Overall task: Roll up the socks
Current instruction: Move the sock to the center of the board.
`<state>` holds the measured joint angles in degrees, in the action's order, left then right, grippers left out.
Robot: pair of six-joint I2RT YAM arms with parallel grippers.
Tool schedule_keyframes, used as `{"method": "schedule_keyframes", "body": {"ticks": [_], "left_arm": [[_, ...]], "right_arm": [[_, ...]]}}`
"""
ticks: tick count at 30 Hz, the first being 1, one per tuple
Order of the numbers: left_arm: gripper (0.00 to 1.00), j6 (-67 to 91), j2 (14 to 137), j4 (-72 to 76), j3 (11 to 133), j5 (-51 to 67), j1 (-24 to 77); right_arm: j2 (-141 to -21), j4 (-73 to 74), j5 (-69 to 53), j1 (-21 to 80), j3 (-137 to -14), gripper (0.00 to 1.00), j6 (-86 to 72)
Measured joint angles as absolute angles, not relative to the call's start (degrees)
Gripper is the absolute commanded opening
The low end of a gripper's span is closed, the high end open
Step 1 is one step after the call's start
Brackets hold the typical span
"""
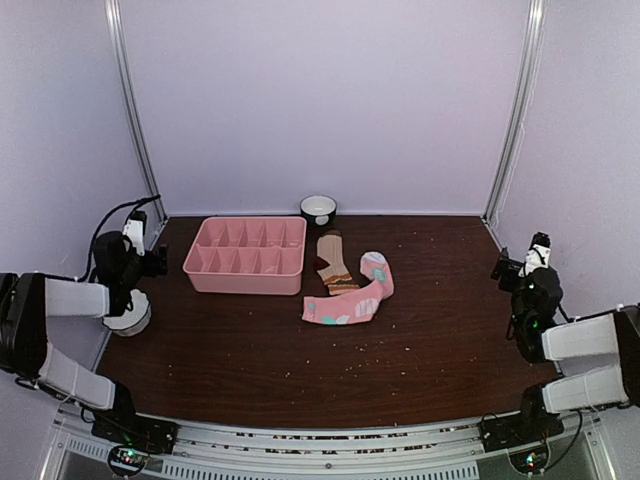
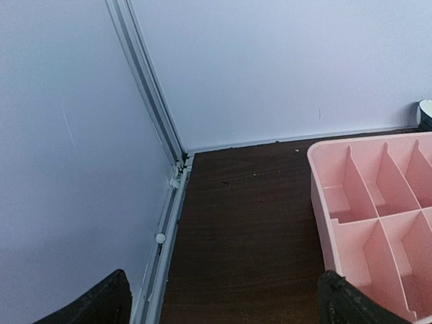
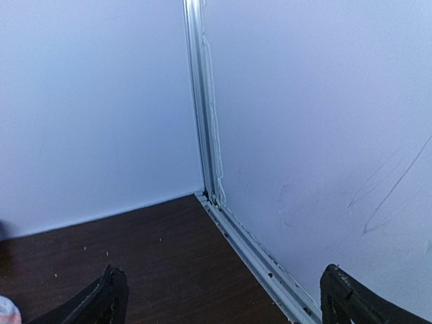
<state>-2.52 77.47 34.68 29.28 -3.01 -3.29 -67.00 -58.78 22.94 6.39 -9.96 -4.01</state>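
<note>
The left jaws stand wide open: their two black fingertips (image 2: pixel 101 304) show at the bottom corners of the left wrist view, with only bare dark counter (image 2: pixel 243 236) between them, and they hold and touch nothing. They face the back left corner of the enclosure, with the corner of the pink divided tray (image 2: pixel 320 202) off to the right. The right jaws are spread just as wide. Their fingertips (image 3: pixel 104 297) sit at the bottom corners of the right wrist view, empty and clear of everything, facing the back right corner where the metal rail (image 3: pixel 202 135) runs up the wall. From above, the left arm (image 1: pixel 110 265) is drawn back to the left edge of the counter (image 1: pixel 250 350) and the right arm (image 1: pixel 535 300) to the right edge, both well apart from the socks. The socks lie unrolled and flat near the middle of the counter, just right of the tray. The pink sock (image 1: pixel 350 303), with pale teal and white patches, is bent into an L, one end pointing toward the tray side and the other turned up toward the back wall. The tan sock (image 1: pixel 333 262), with brown and maroon stripes, lies lengthwise toward the back, its near end touching or overlapping the pink sock. A small dark bowl (image 1: pixel 318 208) sits against the back wall behind them, and a white round object (image 1: pixel 130 315) rests beside the left arm.
</note>
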Motion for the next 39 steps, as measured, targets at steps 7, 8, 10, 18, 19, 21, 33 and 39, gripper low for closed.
{"method": "schedule_keyframes", "body": {"ticks": [7, 8, 10, 18, 19, 21, 33, 39], "left_arm": [[0.96, -9.3, 76.8, 1.7, 55.0, -2.3, -3.3], [0.96, -10.1, 76.3, -1.2, 55.9, -1.8, -3.3], [0.96, -11.9, 74.5, -8.5, 56.3, -0.3, -3.4], [0.98, -15.3, 67.9, -28.3, 58.6, 11.0, -3.4], [0.98, -15.7, 67.3, -30.0, 59.2, 12.8, -3.4], [0.98, -16.7, 66.3, -32.4, 59.7, 15.5, -3.4], [0.98, -21.5, 62.6, -39.7, 57.8, 19.8, -3.4], [0.98, -23.3, 62.0, -41.6, 56.7, 21.7, -3.4]], "right_arm": [[-51.4, -23.3, 24.8, 5.0, -30.2, 1.00, -14.3], [-50.5, -21.1, 21.7, 5.0, -31.7, 1.00, -14.8], [-50.0, -16.4, 17.4, 7.9, -33.4, 1.00, -15.2], [-71.5, 3.2, 18.6, 43.9, -48.7, 1.00, -15.8], [-75.2, 4.9, 19.0, 46.5, -51.0, 1.00, -16.4], [-81.7, 8.2, 20.0, 50.9, -55.8, 1.00, -17.6], [-113.7, 15.4, 17.4, 62.9, -84.3, 0.86, -22.6], [-123.9, 18.4, 16.4, 62.6, -94.0, 0.75, -23.4]]}}
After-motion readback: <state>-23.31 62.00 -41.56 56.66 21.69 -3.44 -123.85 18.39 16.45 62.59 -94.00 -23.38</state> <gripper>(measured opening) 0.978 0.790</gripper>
